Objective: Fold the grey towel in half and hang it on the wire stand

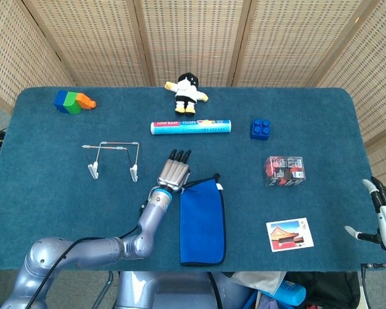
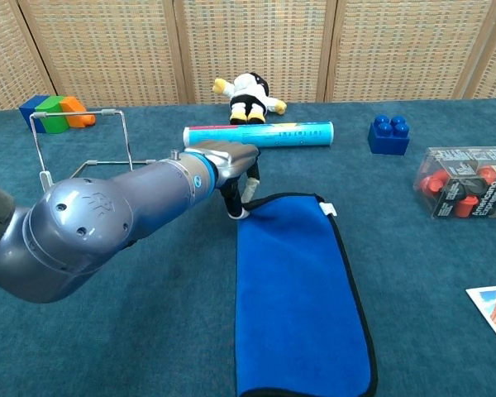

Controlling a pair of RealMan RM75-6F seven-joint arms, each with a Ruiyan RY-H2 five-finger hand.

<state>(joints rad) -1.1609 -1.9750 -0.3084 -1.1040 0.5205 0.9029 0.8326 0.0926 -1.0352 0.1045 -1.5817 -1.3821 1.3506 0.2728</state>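
While the left hand (image 2: 231, 169) sits at the far left corner of the towel (image 2: 302, 298), that cloth lies folded into a long, narrow strip of soft blue fabric with a dark bound edge and a small white tag near its far right corner, flat on the teal carpet-like table (image 1: 51, 167). Its near end reaches close to the table's near edge, and its far left corner is puckered up slightly where the white fingertips (image 2: 236, 207) pinch down on it, the rest of the hand curled over the top. Left of the towel stands the wire stand (image 1: 112, 158), thin bent metal with white-tipped feet, upright and well apart from the cloth, with open carpet between them. Beyond the towel lies a slim cylindrical tube (image 1: 192, 127) printed in pale blue, set crosswise, and behind that a plush doll (image 1: 186, 92) in black and white. Farther left of the stand sit the chunky building blocks (image 1: 73, 102) in blue, green and orange. Right of the towel there is a wide bare stretch, then a blue studded brick (image 1: 261, 128), a clear plastic box (image 1: 284, 170) of red and black pieces, and a glossy photo card (image 1: 289, 234) lying flat. Out at the table's right edge the right hand (image 1: 385, 215) hangs with fingers spread, holding nothing.
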